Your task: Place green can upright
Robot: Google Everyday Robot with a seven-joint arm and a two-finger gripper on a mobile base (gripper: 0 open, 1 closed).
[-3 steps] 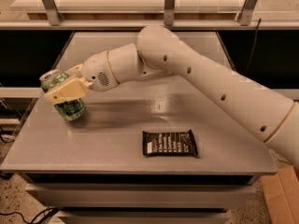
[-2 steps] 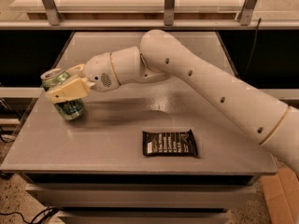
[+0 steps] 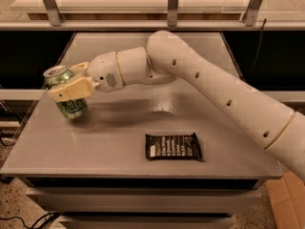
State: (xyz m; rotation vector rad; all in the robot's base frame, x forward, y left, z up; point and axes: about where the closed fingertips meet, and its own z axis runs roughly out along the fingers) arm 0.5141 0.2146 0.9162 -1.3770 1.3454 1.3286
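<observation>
Although the arm (image 3: 214,85) shows a slight shift in its elbow over the last second, the gripper (image 3: 71,90) and the green can (image 3: 71,108) sit in almost the same spot as before, well to the upper left of the black snack wrapper (image 3: 172,146) and toward the left edge of the table (image 3: 114,128) that the wrapper lies on. So little has changed, but the can is now being released, and its silver top still leans a little away from the wrapper instead of pointing straight up. I take this to mean the placing step is at its very end. The can is down at table level and being released, and that remaining tilt matters, since letting go now could let it rock or tip.

The fingers are opening around the can, with the near beige finger lying across the upper part of the label. The far finger is hidden behind the can, so how squarely it bears cannot be seen. Whether the can's bottom rim rests flat on the table, touches by one edge, or hangs just above it is hard to make out, because a shadow merges with the base. The print on the wrapper is not legible. The arm runs out of view at the right, beyond the wrapper, and the robot's base does not show.
</observation>
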